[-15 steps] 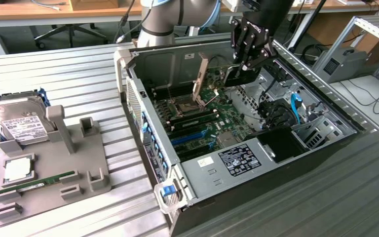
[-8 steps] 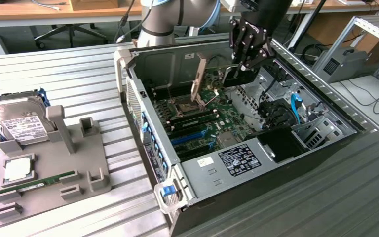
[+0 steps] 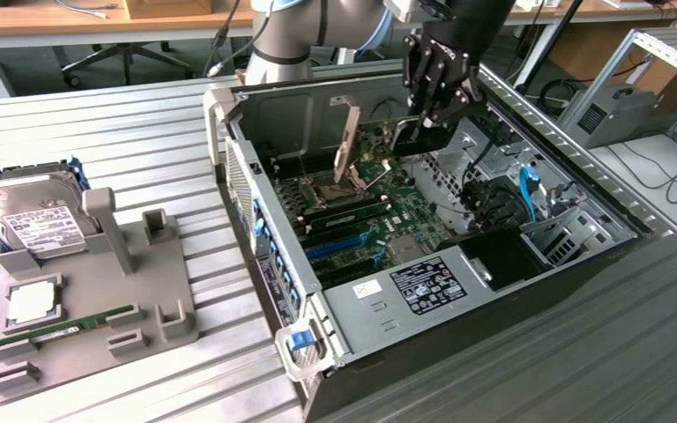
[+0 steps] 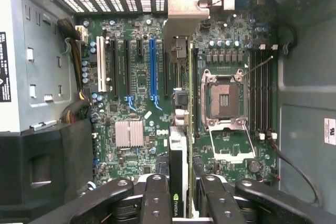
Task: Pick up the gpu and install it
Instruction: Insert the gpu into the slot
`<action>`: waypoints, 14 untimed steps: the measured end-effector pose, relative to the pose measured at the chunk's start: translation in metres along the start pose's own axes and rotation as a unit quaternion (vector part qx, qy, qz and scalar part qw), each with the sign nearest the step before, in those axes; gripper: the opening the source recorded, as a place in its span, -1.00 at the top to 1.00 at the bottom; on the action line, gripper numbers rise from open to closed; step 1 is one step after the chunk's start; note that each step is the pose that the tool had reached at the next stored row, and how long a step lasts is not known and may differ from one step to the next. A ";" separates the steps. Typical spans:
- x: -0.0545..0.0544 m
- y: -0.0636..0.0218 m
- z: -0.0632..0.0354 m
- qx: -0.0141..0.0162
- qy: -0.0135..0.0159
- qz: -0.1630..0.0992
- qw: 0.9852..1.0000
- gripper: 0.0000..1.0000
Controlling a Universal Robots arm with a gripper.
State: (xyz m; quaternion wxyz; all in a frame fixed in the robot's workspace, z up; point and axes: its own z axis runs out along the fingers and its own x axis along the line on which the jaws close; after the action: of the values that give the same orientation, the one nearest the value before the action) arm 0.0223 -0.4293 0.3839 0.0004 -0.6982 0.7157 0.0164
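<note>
My gripper [image 3: 429, 119] is inside the open computer case [image 3: 351, 304], shut on the gpu [image 3: 376, 141]. The card hangs on edge above the motherboard [image 3: 404, 207], with its long silvery bracket [image 3: 345, 141] pointing down toward the case's rear wall. In the wrist view the gpu [image 4: 178, 156] shows edge-on between my black fingers [image 4: 156, 198], and its bracket [image 4: 190, 9] lies at the far end. It hovers beside the CPU socket [image 4: 224, 98], over the black slot next to the blue slot [image 4: 153, 66]. I cannot tell whether its edge touches a slot.
A grey fixture [image 3: 92, 300] on the slatted table at the exterior view's left holds a hard drive [image 3: 33, 216], a CPU [image 3: 33, 301] and a green memory stick [image 3: 63, 328]. Cables and a black drive bay [image 3: 503, 256] crowd the case's right end in that view.
</note>
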 end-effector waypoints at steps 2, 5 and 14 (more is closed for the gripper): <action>0.000 0.0020 0.0003 0.000 0.000 0.000 1.000 0.46; 0.000 0.0033 0.0024 0.000 0.000 0.000 1.000 0.46; 0.000 0.0063 0.0134 0.000 0.000 0.000 1.000 0.46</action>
State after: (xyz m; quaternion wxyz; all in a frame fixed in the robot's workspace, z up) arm 0.0157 -0.4293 0.3706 0.0004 -0.6982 0.7157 0.0163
